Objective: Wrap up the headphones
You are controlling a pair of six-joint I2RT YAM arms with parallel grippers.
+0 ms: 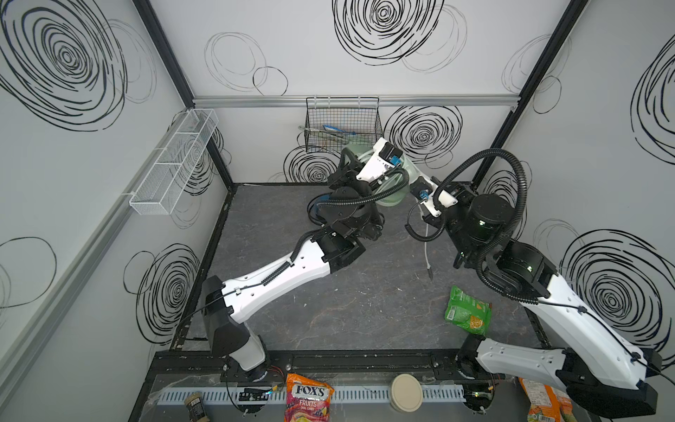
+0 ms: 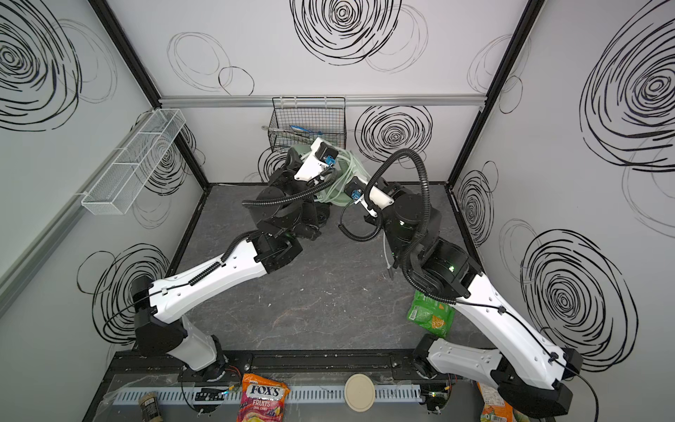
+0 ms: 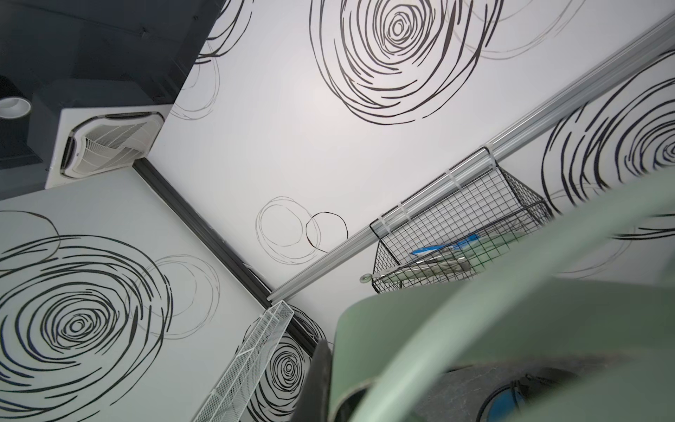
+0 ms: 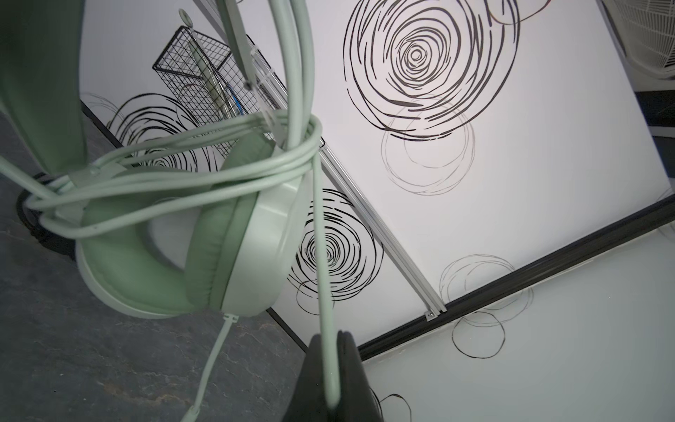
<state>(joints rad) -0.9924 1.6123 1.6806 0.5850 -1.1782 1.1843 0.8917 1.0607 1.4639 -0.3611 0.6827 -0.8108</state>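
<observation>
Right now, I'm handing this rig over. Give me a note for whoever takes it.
Left gripper: shut on the mint-green headset, held above the table.
Right gripper: shut on its pale cable.
Done: several cable turns round the headset.
To do: wind in the tail hanging below the right gripper; black headset lies under the left arm, wrap state hidden.

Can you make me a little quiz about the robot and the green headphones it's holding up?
1. True or false: the cable is wound around the green headphones.
2. What does the right gripper pinch? A the cable, B a spoon, C a banana.
3. What colour is the snack bag on the table?
Key: 1 true; 2 A; 3 green.
</observation>
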